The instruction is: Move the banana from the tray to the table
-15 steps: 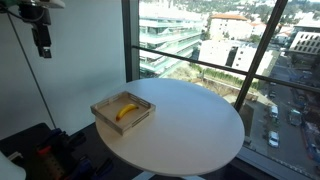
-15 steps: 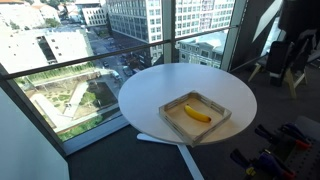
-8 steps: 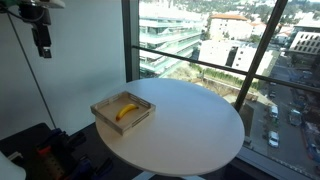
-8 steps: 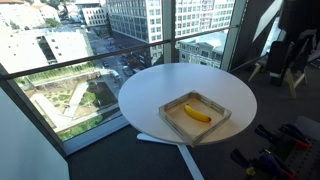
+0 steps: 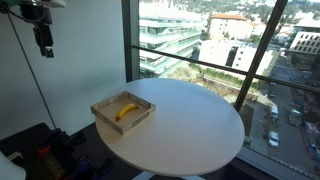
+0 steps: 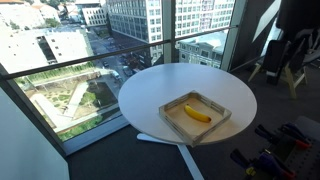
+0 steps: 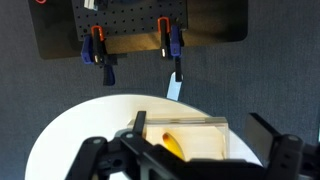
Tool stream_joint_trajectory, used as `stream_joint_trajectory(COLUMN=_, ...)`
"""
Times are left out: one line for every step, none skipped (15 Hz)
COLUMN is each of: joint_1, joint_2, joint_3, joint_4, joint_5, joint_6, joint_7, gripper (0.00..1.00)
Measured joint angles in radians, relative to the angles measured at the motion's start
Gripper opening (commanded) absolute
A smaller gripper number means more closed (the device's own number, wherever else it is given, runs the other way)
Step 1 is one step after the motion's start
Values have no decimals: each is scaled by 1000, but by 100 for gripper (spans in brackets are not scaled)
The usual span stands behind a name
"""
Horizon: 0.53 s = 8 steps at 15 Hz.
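The banana (image 5: 126, 110) lies in the shallow wooden tray (image 5: 104, 109), which sits at the edge of the round white table (image 5: 190, 125). Both exterior views show this; the banana (image 6: 198, 114) is in the middle of the tray (image 6: 170, 115) on the table (image 6: 160, 85). My gripper (image 5: 42, 38) hangs high up, far above and to the side of the tray. In the wrist view the fingers of the gripper (image 7: 205, 135) are spread wide and hold nothing; the tray (image 7: 200, 130) and part of the banana (image 7: 172, 145) show between them, far below.
Tall windows with black frames (image 5: 128, 40) stand right behind the table. A dark pegboard with clamps (image 7: 135, 30) shows in the wrist view. The pegboard and clamps are near the table.
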Motion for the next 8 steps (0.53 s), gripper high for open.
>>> stream_joint_trajectory(joint_1=-2, joint_2=1, joint_3=0, joint_4=0, joint_5=-3, joint_6=19, joint_7=0, gripper=100)
stream_joint_trajectory(joint_1=-3, joint_2=3, joint_3=0, joint_4=0, joint_5=-7, joint_6=39, joint_7=0, gripper=100)
stream_joint_trajectory(joint_1=-5, joint_2=6, joint_3=-1, joint_4=0, joint_5=-12, joint_6=59, joint_7=0, gripper=100)
stream_joint_trajectory(joint_1=-7, joint_2=10, joint_3=-3, joint_4=0, joint_5=-17, joint_6=79, joint_7=0, gripper=100)
stream_joint_trajectory(joint_1=-9, joint_2=14, joint_3=-6, joint_4=0, joint_5=-21, joint_6=98, joint_7=0, gripper=100)
stream_joint_trajectory(joint_1=-11, joint_2=18, joint_3=-9, joint_4=0, joint_5=-22, joint_6=116, joint_7=-1, gripper=100)
stream_joint_trajectory(joint_1=-13, joint_2=23, joint_3=-14, joint_4=0, joint_5=-22, joint_6=134, joint_7=-1, gripper=100)
stream_joint_trajectory(joint_1=-15, joint_2=27, joint_3=-20, joint_4=0, joint_5=-22, joint_6=150, joint_7=-1, gripper=100)
